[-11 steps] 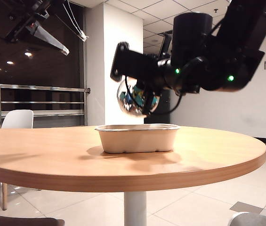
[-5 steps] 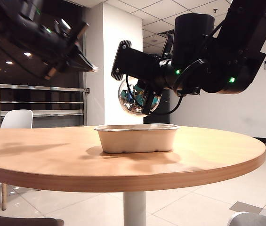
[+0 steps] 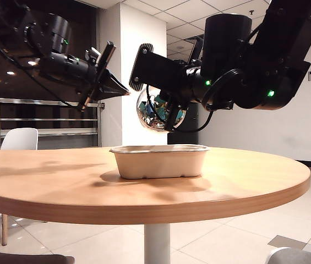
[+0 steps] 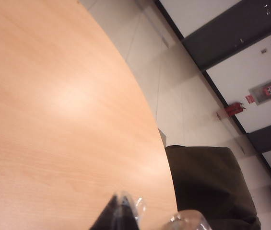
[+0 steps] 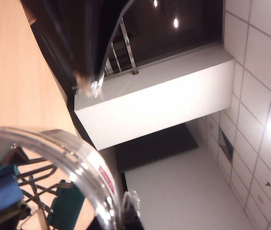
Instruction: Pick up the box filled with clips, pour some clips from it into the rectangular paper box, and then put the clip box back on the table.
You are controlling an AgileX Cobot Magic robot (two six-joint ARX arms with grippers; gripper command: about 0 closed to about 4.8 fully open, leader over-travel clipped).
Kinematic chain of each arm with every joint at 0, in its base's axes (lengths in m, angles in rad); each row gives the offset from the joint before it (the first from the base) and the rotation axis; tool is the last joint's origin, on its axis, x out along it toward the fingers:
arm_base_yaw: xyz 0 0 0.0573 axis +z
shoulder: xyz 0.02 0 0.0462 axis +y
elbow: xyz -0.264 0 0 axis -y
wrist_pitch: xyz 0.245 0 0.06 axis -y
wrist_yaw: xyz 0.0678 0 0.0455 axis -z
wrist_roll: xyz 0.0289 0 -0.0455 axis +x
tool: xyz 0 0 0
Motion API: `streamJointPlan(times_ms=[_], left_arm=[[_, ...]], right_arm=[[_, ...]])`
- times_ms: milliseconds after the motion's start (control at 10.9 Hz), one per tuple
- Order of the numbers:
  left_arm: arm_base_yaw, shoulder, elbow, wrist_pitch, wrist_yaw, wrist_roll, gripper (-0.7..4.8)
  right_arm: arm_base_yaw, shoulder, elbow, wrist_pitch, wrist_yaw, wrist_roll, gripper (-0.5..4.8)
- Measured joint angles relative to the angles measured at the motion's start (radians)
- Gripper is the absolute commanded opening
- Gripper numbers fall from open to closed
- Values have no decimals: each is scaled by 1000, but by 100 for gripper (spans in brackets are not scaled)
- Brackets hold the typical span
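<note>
My right gripper (image 3: 165, 116) is shut on the box filled with clips (image 3: 156, 114), a clear round jar held tilted in the air just above the rectangular paper box (image 3: 161, 161). That beige tray stands mid-table (image 3: 61, 187). In the right wrist view the jar's clear rim (image 5: 70, 153) curves past one fingertip (image 5: 128, 211), with blue and teal clips (image 5: 1, 191) inside. My left gripper (image 3: 124, 88) hovers just left of the jar, shut to a point with nothing in it. The left wrist view shows its tip (image 4: 123, 211) over the bare table (image 4: 53, 120).
A white chair (image 3: 20, 139) stands behind the table at the left, by a metal railing (image 3: 39, 102). A white pillar (image 3: 130, 66) rises behind the arms. A dark seat (image 4: 207, 187) sits beyond the table edge.
My left arm has swung down from the top left toward the jar, and its jaws have gone from open to shut. The right arm and the jar have stayed in place.
</note>
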Motion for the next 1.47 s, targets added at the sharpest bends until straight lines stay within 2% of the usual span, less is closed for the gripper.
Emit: streamJointPlan(times_ms=[92, 184, 369, 553, 737, 829, 1014, 1106, 1198, 1290, 1382, 1475], left_arm=[[-45, 36, 14, -34, -29, 42, -6], [-70, 36, 16, -50, -7, 79, -6], [-57, 36, 20, -143, 98, 157, -6], [-62, 37, 19, -153, -156, 170, -6], [-61, 37, 19, -146, -158, 170, -6], [-61, 37, 19, -146, -143, 170, -6], [-62, 37, 19, -148, -47, 171, -6], [-61, 37, 21, -213, 100, 188, -6], [-56, 37, 21, -215, 157, 207, -6], [-51, 35, 26, -193, 248, 219, -6], [-56, 31, 28, -192, 166, 197, -6], [-54, 36, 25, -229, 86, 161, -6]], right_arm=[[1, 0, 0, 2, -14, 0, -2], [1, 0, 0, 1, -14, 0, -2], [0, 2, -3, -20, -14, -1, -1], [29, 1, -57, 52, -11, -17, -2], [26, 2, -77, 50, -10, -19, -2], [23, 3, -80, 51, -8, -19, -2], [24, 2, -80, 52, -8, -19, -2], [24, 2, -68, 52, -15, -20, -2], [23, 3, -69, 48, -17, -20, -2], [24, 5, -54, 39, -27, -77, -2], [24, 8, -47, 51, -26, -156, -2], [21, 4, -29, 149, -26, -177, -2]])
